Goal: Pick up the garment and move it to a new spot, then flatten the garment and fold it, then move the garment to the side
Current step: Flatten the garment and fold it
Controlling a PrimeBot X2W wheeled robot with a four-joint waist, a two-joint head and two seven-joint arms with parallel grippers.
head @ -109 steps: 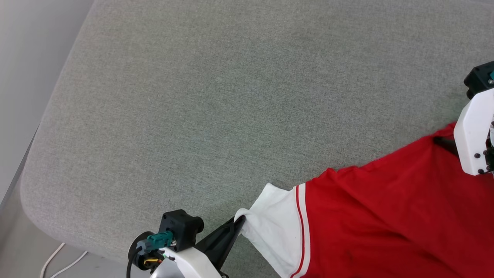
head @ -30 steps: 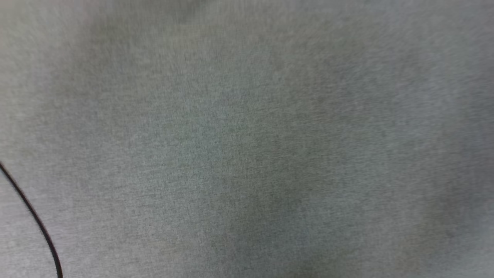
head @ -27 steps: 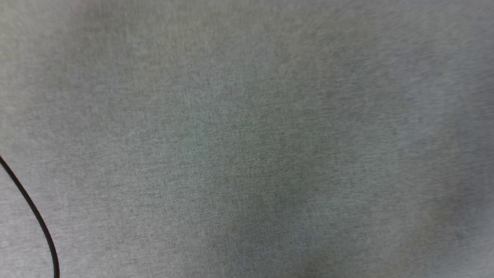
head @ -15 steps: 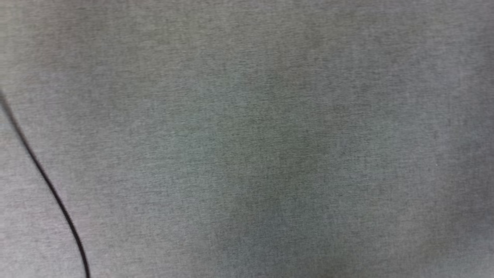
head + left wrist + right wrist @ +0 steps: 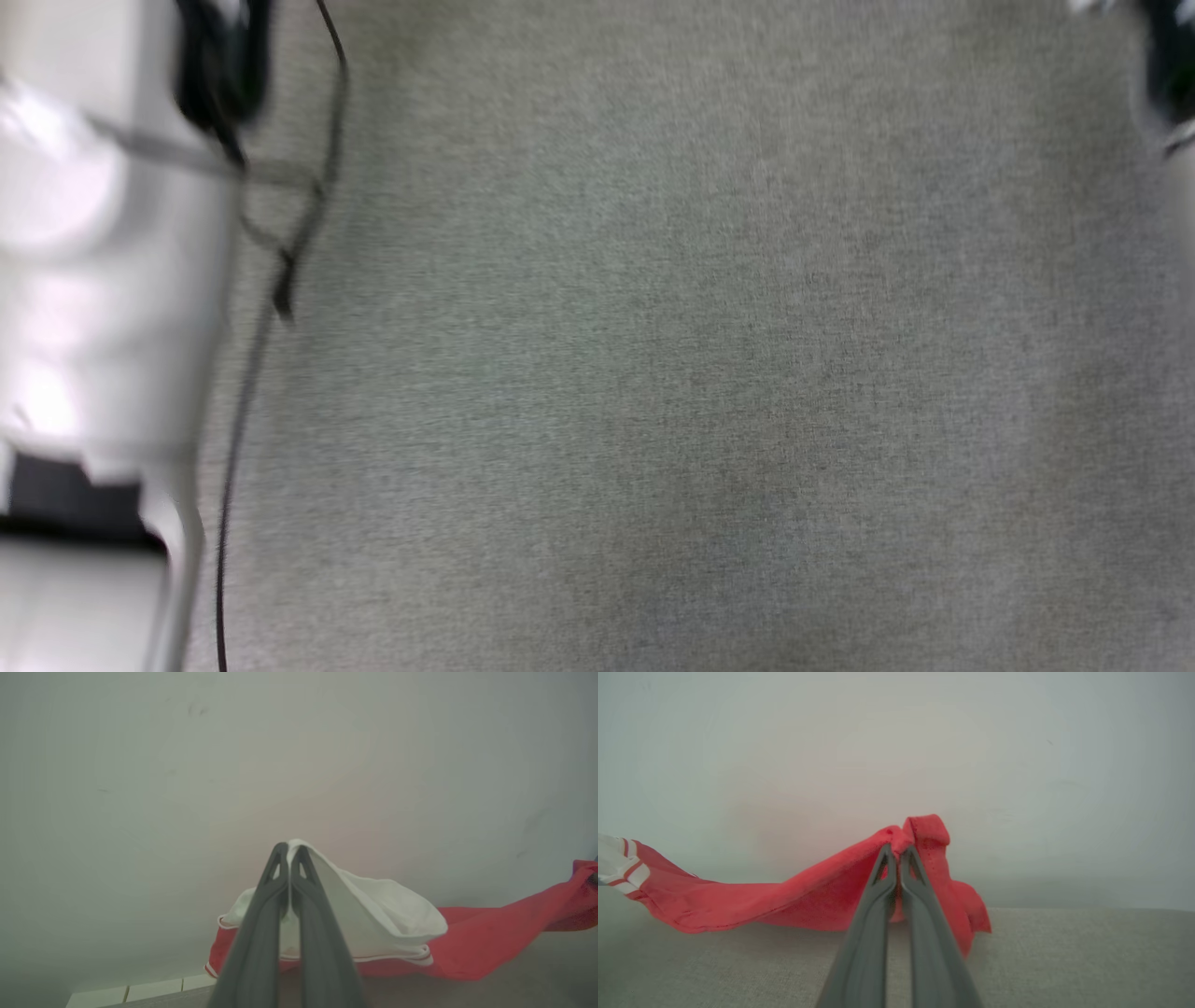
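Left gripper (image 5: 288, 848) clamping white sleeve (image 5: 383, 905); right gripper (image 5: 899, 850) clamping garment (image 5: 808, 896) red edge, both holding it over grey cushion (image 5: 1064, 961).

**Desk** (image 5: 709, 373), head view: the top is covered in grey woven fabric of fine, even weave, with a faint darker patch toward the lower middle.

Right wrist view: the grey fabric runs across the bottom of the picture and is lit paler there. Its far edge meets a plain off-white **wall** (image 5: 896, 742) along a soft, level line.

Left wrist view: the wall takes up the upper part and bears a few small dark scuffs near the top and at the right. At the lower left, a short row of **pale rectangular blocks** (image 5: 140, 993), parted by thin dark joints, lies just above a grey strip. What the blocks belong to cannot be told.
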